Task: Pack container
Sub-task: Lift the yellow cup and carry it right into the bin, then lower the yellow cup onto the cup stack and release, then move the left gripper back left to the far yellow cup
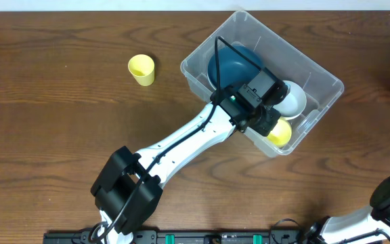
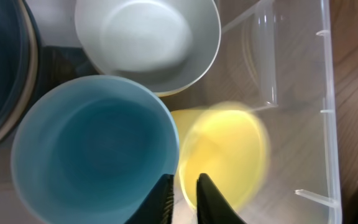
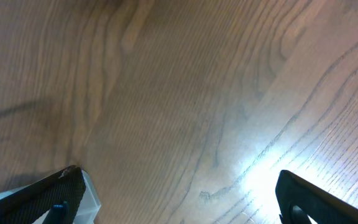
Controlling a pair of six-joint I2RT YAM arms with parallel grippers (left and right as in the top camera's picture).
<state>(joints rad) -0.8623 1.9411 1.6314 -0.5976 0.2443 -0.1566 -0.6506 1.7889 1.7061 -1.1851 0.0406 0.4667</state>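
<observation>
The large clear plastic bin (image 1: 296, 57) sits on the brown wooden counter (image 1: 46, 102) near its far edge, right of the middle, turned at a slant. Inside it are a dark blue round plate (image 1: 232, 61), a white round bowl (image 1: 293, 102), a light blue cup (image 2: 95, 155) and a blurred yellow cup (image 2: 229, 155). The left hand (image 2: 188, 199) is down in the bin, just above where these two cups meet. Its fingers are only a tiny bit apart, and one cannot tell if they pinch the yellow rim. The right hand (image 3: 179, 205) is wide open over bare wood and holds nothing. Another yellow cup (image 1: 141, 69) stands alone on the counter, left of the bin.
</observation>
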